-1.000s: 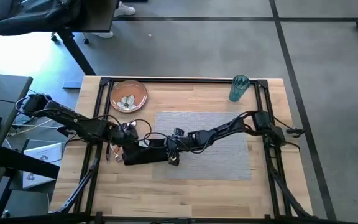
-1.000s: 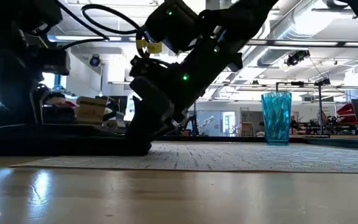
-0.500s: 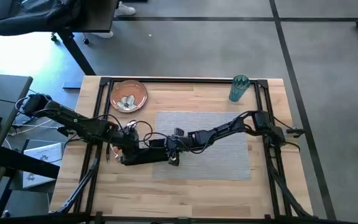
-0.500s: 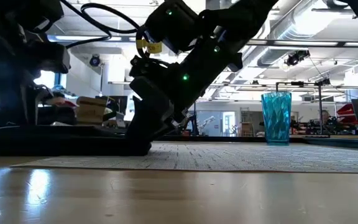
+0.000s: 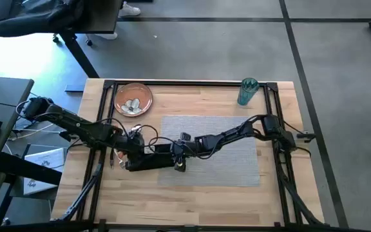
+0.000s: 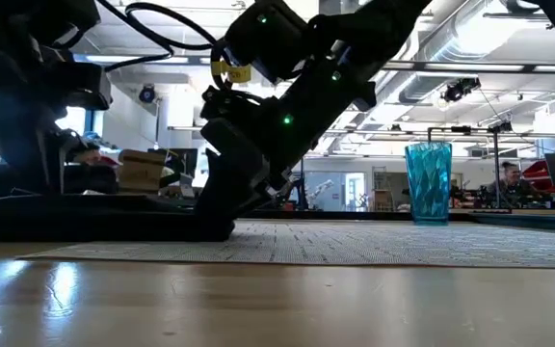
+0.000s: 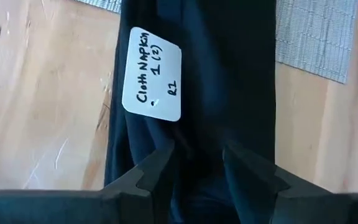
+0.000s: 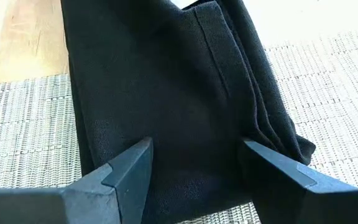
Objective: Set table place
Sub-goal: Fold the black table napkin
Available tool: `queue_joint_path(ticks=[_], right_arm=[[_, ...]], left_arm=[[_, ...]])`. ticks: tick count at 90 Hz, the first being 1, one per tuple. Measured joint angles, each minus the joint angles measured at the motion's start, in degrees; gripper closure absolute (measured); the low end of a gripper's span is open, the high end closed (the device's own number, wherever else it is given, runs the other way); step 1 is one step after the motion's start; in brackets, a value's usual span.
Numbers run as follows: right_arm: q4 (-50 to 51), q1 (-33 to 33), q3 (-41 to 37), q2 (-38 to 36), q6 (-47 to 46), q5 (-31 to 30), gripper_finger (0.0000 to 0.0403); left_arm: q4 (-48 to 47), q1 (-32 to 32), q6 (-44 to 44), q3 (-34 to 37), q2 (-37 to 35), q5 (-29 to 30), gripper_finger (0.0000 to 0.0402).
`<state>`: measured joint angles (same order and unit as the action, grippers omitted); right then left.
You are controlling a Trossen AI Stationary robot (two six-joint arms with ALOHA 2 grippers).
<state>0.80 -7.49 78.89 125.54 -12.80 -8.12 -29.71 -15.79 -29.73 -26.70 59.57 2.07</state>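
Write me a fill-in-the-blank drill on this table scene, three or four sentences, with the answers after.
1. Both hands, the left hand and the right hand, work at the black cloth ____.
2. The white label on it reads "Cloth ____".
3. The teal cup stands off the grey ____, near the table's far edge.
4. The orange-brown plate sits on the bare wood, not on the ____.

Missing words: napkin; Napkin; placemat; placemat
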Motion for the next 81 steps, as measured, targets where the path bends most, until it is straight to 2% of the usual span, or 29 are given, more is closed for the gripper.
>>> queue_joint_path(ticks=[39,52,66,81], right_arm=[[-0.04,0.01,0.00,0.00,0.01,0.00,0.0187],[-0.02,0.00,0.00,0.00,0.02,0.00,0.0187],[-0.02,0.01,0.00,0.00,0.02,0.00,0.0187],[-0.02,0.01,0.00,0.00,0.04,0.00,0.0187]], left_arm=[[-0.31,0.02,3.08,-1.09,-0.02,1.66,0.0284],[-4.76,0.02,2.87,-1.09,-0.02,5.73,0.0284],[-4.75,0.02,2.53,-1.09,-0.02,10.09,0.0284],[-4.72,0.02,2.57,-1.09,-0.02,9.56,0.0284]])
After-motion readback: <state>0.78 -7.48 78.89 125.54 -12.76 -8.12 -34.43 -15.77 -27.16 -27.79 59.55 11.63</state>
